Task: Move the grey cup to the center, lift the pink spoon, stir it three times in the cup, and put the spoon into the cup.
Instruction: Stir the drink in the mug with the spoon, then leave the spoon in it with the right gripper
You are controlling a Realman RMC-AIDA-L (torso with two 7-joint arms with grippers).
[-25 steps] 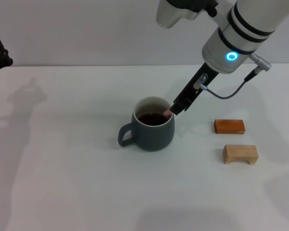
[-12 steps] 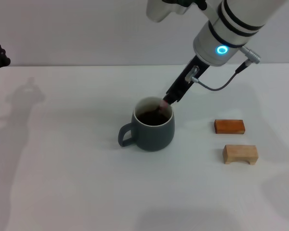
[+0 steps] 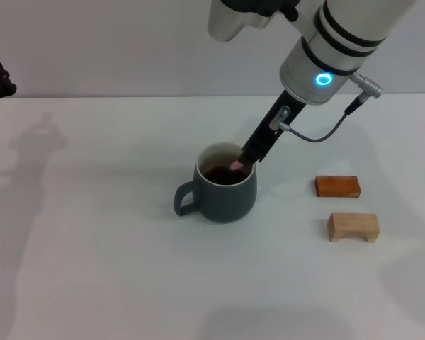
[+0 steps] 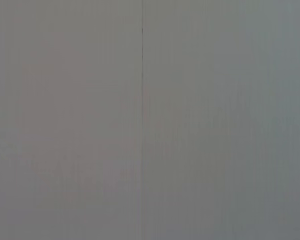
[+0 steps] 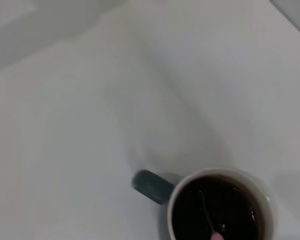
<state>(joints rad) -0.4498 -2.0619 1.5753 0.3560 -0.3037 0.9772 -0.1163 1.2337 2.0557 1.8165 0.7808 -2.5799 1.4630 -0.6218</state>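
From my seat at the head camera, nearest me on the white table is the wooden block, with the orange block just beyond it, both well off to the right of the work. In the middle of the table stands the cup, upright, its loop handle pointing toward the robot's left, dark brown liquid inside a white interior. The spoon is in it: I can see only a short pink stub of handle over the far right part of the rim, slanting down into the liquid.

My right gripper reaches down at a slant from the upper right, and its dark tip meets that pink stub directly above the rim, so it is clamped on the spoon. Behind it the white arm carries a lit blue ring, and a grey cable loops out beside it.

Through the right wrist camera I look straight down into the cup; the thin metal neck of the spoon shows as a pale line in the liquid, with the pink end at the frame edge. The cup's handle sticks out from the side.

Farthest off, at the left edge beyond the table, a dark piece of the left arm sits parked; I cannot tell how the left gripper stands. The left wrist camera gives me only a plain grey wall.
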